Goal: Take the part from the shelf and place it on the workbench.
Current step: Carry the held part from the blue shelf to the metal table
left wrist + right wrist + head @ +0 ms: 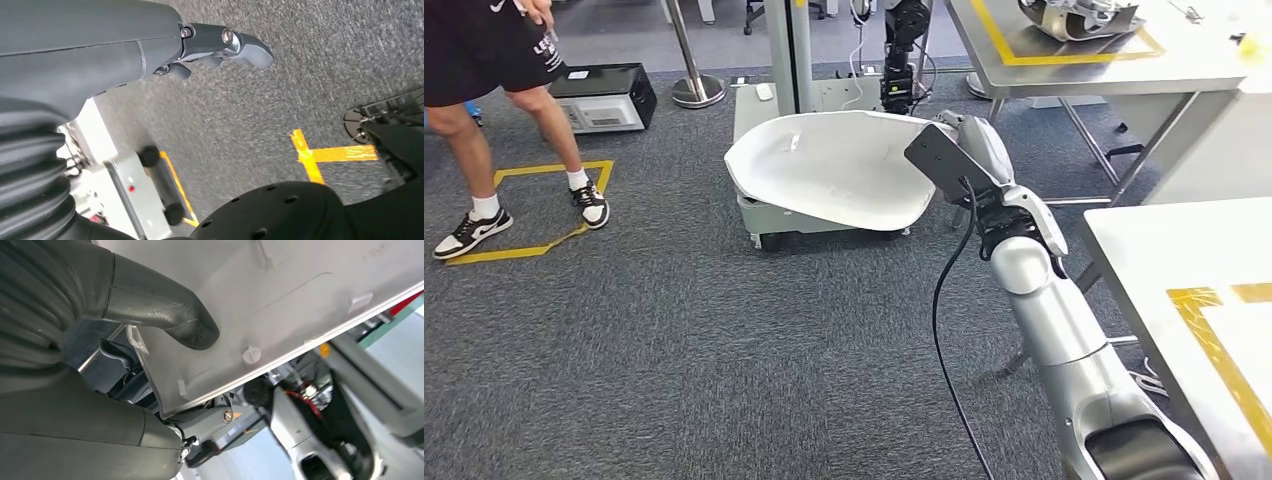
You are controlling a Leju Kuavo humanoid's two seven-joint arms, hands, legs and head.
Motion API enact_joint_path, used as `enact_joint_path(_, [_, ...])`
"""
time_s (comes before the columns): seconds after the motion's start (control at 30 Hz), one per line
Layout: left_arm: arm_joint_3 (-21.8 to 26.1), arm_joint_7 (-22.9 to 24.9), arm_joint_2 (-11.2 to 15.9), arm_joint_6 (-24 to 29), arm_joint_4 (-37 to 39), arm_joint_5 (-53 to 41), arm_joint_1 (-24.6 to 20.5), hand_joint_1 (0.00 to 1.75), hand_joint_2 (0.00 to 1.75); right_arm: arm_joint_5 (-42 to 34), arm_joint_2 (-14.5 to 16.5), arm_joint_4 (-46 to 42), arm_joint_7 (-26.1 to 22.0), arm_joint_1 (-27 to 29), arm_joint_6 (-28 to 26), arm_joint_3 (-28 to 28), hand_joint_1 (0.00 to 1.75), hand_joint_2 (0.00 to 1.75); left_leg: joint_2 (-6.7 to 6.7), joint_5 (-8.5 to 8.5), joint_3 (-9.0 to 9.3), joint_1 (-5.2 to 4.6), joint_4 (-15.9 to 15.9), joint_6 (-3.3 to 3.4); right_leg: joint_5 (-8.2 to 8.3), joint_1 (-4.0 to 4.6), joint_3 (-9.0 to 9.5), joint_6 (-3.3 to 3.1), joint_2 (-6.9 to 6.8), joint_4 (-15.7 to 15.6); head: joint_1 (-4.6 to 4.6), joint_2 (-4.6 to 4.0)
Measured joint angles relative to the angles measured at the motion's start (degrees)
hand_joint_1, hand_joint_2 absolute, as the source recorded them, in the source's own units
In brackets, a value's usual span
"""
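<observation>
- Head view, item one: white part (829, 170), a broad shallow moulded shell, carried in the air over the grey carpet (674, 340), clear of any surface. It hangs in front of a light grey wheeled cart (759, 215), whose base shows under the shell's edge.
- Right hand (969, 150): grasps the part at its right rim. In the right wrist view the thick thumb (175, 320) presses on the shell's ribbed face (280, 295) while darker fingers (210, 417) hook under the rim. Judged purpose: an edge grip leaves the underside free for setting down flat.
- Right arm (1064, 340): stretched forward, holding the shell away from the robot's body.
- Workbench (1184, 290): white top with yellow tape outline (1224, 340), its far-left corner just right of the arm; likely the drop spot.
- Left hand (220, 45): holds nothing, fingers curled in, hanging over carpet.
- Person (494, 110): standing well apart, by a floor tape square (554, 210).
- Risk, judged: a one-sided hold may let the shell tilt.
</observation>
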Motion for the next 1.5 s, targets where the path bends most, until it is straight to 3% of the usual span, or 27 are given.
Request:
enact_joint_path(0.07, [0.0, 0.0, 0.3, 0.0, 0.0, -0.2, 0.0, 0.00, 1.75, 0.1, 0.0, -0.2, 0.4, 0.4, -0.3, 0.1, 1.75, 1.75, 1.15, -0.71, 0.03, -0.22, 0.6, -0.73, 1.54, 0.18, 3.31, -0.43, -2.19, -5.9, -0.05, 0.00])
enact_joint_path(0.1, [0.0, -0.1, 0.5, 0.0, 0.0, -0.2, 0.0, 0.00, 1.75, 0.2, 0.0, -0.4, 0.5, 0.7, -0.5, 0.1, 1.75, 1.75, 1.64, -0.99, 0.17, -0.38, 0.7, -1.10, 1.48, 0.32, 3.83, -0.82, -2.68, -6.8, -0.11, 0.00])
enact_joint_path(0.17, [0.0, -0.4, 0.6, 0.0, 0.0, -0.2, 0.1, 0.00, 1.75, 0.4, 0.0, -0.8, 0.7, 1.4, -0.6, 0.1, 1.75, 1.75, 2.75, -1.30, 0.63, -0.44, 0.5, -1.76, 1.55, 0.43, 3.77, -1.65, -1.49, -6.6, -0.25, 0.00])
enact_joint_path(0.2, [0.0, -0.4, 0.7, 0.0, 0.0, -0.2, 0.1, 0.00, 1.75, 0.5, 0.0, -0.9, 0.7, 1.6, -0.6, 0.2, 1.75, 1.75, 2.44, -1.64, 0.79, -0.31, 0.7, -2.12, 1.63, 0.34, 3.78, -1.97, -0.81, -6.7, -0.27, 0.00])
enact_joint_path(0.27, [0.0, -0.7, 0.7, 0.0, 0.0, -0.2, 0.0, 0.00, 1.75, 0.5, 0.0, -1.2, 0.7, 1.6, -0.6, 0.2, 1.75, 1.75, -0.07, -3.74, -0.41, -0.02, 3.6, -2.63, 1.85, 0.12, 3.85, -2.63, 0.48, -7.0, -0.44, 0.00])
enact_joint_path(0.33, [0.0, -0.9, 0.6, 0.0, 0.0, -0.3, 0.0, 0.00, 1.75, 0.5, 0.0, -1.3, 0.7, 1.8, -0.6, 0.2, 1.75, 1.75, -2.79, -7.26, -3.87, 0.10, 10.8, -2.74, 1.91, 0.22, 3.83, -3.08, 1.71, -7.0, -0.62, 0.00])
enact_joint_path(0.37, [0.0, -0.9, 0.6, 0.0, 0.1, -0.3, 0.0, 0.00, 1.75, 0.5, 0.0, -1.4, 0.7, 2.0, -0.6, 0.2, 1.75, 1.75, -3.24, -8.53, -5.79, 0.10, 14.5, -2.66, 1.90, 0.36, 3.81, -3.21, 2.41, -7.0, -0.63, 0.00])
enact_joint_path(0.4, [0.0, -0.9, 0.5, 0.0, 0.1, -0.3, 0.0, 0.00, 1.75, 0.5, -0.1, -1.4, 0.7, 2.4, -0.6, 0.2, 1.75, 1.75, -3.46, -8.76, -7.07, 0.08, 16.7, -2.50, 1.89, 0.50, 3.81, -3.25, 3.21, -7.0, -0.64, 0.00])
enact_joint_path(0.43, [0.0, -0.9, 0.5, 0.0, 0.1, -0.3, 0.0, 0.00, 1.75, 0.5, -0.1, -1.5, 0.7, 2.7, -0.6, 0.2, 1.75, 1.75, -3.63, -7.84, -7.42, 0.06, 16.8, -2.25, 1.89, 0.61, 3.83, -3.27, 4.05, -6.9, -0.63, 0.00])
enact_joint_path(0.47, [0.0, -1.0, 0.4, 0.0, 0.1, -0.3, 0.0, 0.00, 1.75, 0.5, -0.1, -1.6, 0.7, 2.9, -0.6, 0.2, 1.75, 1.75, -3.94, -5.92, -6.73, 0.02, 14.7, -1.94, 1.89, 0.67, 3.85, -3.27, 4.89, -6.9, -0.63, 0.00])
enact_joint_path(0.53, [0.0, -1.0, 0.4, 0.0, 0.1, -0.3, -0.1, 0.00, 1.75, 0.5, -0.2, -1.7, 0.6, 3.0, -0.6, 0.2, 1.75, 1.75, -6.37, -1.71, -3.66, -0.01, 7.1, -1.31, 1.95, 0.65, 3.80, -3.10, 6.41, -6.8, -0.63, 0.00])
enact_joint_path(0.6, [0.0, -1.0, 0.2, 0.0, 0.1, -0.2, -0.2, 0.00, 1.75, 0.6, -0.2, -1.8, 0.6, 2.9, -0.5, 0.2, 1.75, 1.75, -8.82, -0.17, -1.57, -0.05, 2.1, -1.06, 2.21, 0.39, 3.43, -2.52, 7.88, -6.7, -0.62, 0.00])
enact_joint_path(0.63, [-0.1, -0.9, 0.1, 0.0, 0.1, -0.2, -0.3, 0.00, 1.75, 0.6, -0.2, -1.8, 0.5, 2.9, -0.4, 0.2, 1.75, 1.75, -9.18, -0.30, -1.27, -0.15, 1.5, -0.97, 2.44, 0.22, 3.20, -2.07, 8.64, -6.9, -0.63, 0.00])
enact_joint_path(0.7, [-0.1, -0.7, -0.3, 0.0, 0.1, -0.2, -0.5, 0.00, 1.75, 0.7, -0.4, -1.8, 0.4, 2.9, -0.3, 0.2, 1.75, 1.75, -7.75, 0.15, -0.85, -0.23, 0.8, -0.62, 2.90, -0.06, 2.85, -1.25, 9.63, -7.2, -0.61, 0.00])
enact_joint_path(0.77, [-0.1, -0.5, -0.6, 0.0, 0.1, -0.2, -0.6, 0.00, 1.75, 0.8, -0.8, -1.7, 0.2, 2.6, -0.1, 0.0, 1.75, 1.75, -6.15, 0.79, -0.48, -0.10, -0.1, 0.06, 1.61, 0.28, 1.65, -0.93, 7.17, -5.1, -0.42, 0.00])
enact_joint_path(0.83, [-0.1, -0.3, -0.7, 0.0, 0.1, -0.2, -0.6, 0.00, 1.75, 1.0, -1.0, -1.7, 0.0, 2.1, 0.2, -0.1, 1.75, 1.75, -4.40, 0.99, -0.37, -0.19, -0.5, 0.61, -1.89, 0.57, -1.42, -0.78, 3.49, 1.4, -0.24, 0.00])
enact_joint_path(0.9, [-0.1, -0.1, -0.9, 0.0, 0.1, -0.2, -0.7, 0.00, 1.75, 1.1, -1.1, -1.6, -0.4, 1.8, 0.3, -0.1, 1.75, 1.75, -2.60, 0.87, -0.43, -0.30, -0.4, 0.79, -4.24, 0.45, -4.23, -0.42, 2.19, 7.7, -0.23, 0.00])
enact_joint_path(0.93, [-0.1, 0.0, -1.0, 0.0, 0.1, -0.2, -0.7, 0.00, 1.75, 1.1, -1.2, -1.4, -0.6, 1.8, 0.4, -0.2, 1.75, 1.75, -1.78, 0.78, -0.45, -0.28, -0.3, 0.76, -4.05, 0.36, -4.37, -0.27, 1.88, 8.3, -0.22, 0.00])
enact_joint_path(0.97, [-0.1, 0.1, -1.1, 0.0, 0.1, 0.0, -0.8, 0.00, 1.75, 1.2, -1.3, -1.3, -0.7, 1.7, 0.4, -0.2, 1.75, 1.75, -1.00, 0.66, -0.46, -0.22, -0.2, 0.63, -2.89, 0.28, -3.23, -0.13, 1.50, 6.5, -0.21, 0.00])
enact_joint_path(1.07, [0.0, 0.1, -1.3, 0.0, 0.1, 0.3, -1.3, 0.00, 1.75, 1.3, -1.5, -1.2, -1.3, 1.1, 0.5, -0.3, 1.75, 1.75, 1.02, -0.13, -0.52, -0.29, 0.6, -0.21, 0.97, 0.36, 3.14, -0.28, -1.38, -4.5, -0.25, 0.00])
enact_joint_path(1.13, [0.0, 0.1, -1.3, 0.0, 0.0, 0.4, -1.7, 0.00, 1.75, 1.3, -1.5, -1.1, -1.4, 0.7, 0.5, -0.3, 1.75, 1.75, 2.05, -0.65, -0.41, -0.55, 0.9, -0.85, 1.19, 0.66, 4.45, -1.05, -2.01, -6.9, -0.28, 0.00])
enact_joint_path(1.2, [0.0, 0.1, -1.4, 0.0, 0.1, 0.3, -2.1, 0.00, 1.75, 1.4, -1.6, -1.1, -1.4, 0.6, 0.5, -0.3, 1.75, 1.75, 2.82, -0.98, -0.07, -0.46, 0.9, -1.46, 1.40, 0.65, 4.46, -1.85, -0.71, -7.0, -0.28, 0.00])
enact_joint_path(1.27, [0.0, 0.2, -1.5, 0.0, 0.1, 0.2, -2.3, 0.00, 1.75, 1.5, -1.6, -1.1, -1.4, 0.5, 0.4, -0.3, 1.75, 1.75, 0.94, -2.37, -0.66, -0.19, 2.7, -2.09, 1.69, 0.36, 4.58, -2.51, 0.41, -7.3, -0.37, 0.00])
enact_joint_path(1.33, [0.0, 0.3, -1.5, 0.0, 0.1, -0.1, -2.3, 0.00, 1.75, 1.7, -1.5, -1.0, -1.3, 0.5, 0.4, -0.3, 1.75, 1.75, -2.22, -5.70, -3.49, 0.05, 8.9, -2.48, 1.82, 0.19, 4.64, -2.92, 1.41, -7.5, -0.50, 0.00])
enact_joint_path(1.4, [0.0, 0.6, -1.6, -0.1, 0.2, -0.6, -2.3, 0.00, 1.75, 1.9, -1.4, -0.9, -1.2, 0.7, 0.2, -0.3, 1.75, 1.75, -3.33, -8.24, -6.94, 0.12, 15.9, -2.58, 1.80, 0.24, 4.63, -3.08, 2.68, -7.5, -0.54, 0.00])
enact_joint_path(1.43, [0.0, 0.7, -1.6, -0.2, 0.2, -0.9, -2.4, 0.00, 1.75, 2.0, -1.4, -0.8, -1.1, 1.0, 0.0, -0.3, 1.75, 1.75, -3.43, -8.04, -7.67, 0.13, 17.1, -2.55, 1.80, 0.26, 4.66, -3.08, 3.38, -7.4, -0.53, 0.00])
enact_joint_path(1.5, [-0.1, 0.7, -1.6, -0.5, 0.2, -1.5, -2.6, 0.00, 1.75, 2.0, -1.4, -0.9, -1.0, 1.8, -0.4, -0.4, 1.75, 1.75, -3.90, -4.56, -6.04, 0.27, 13.1, -2.38, 1.79, 0.17, 4.74, -2.96, 4.86, -7.3, -0.53, 0.00])
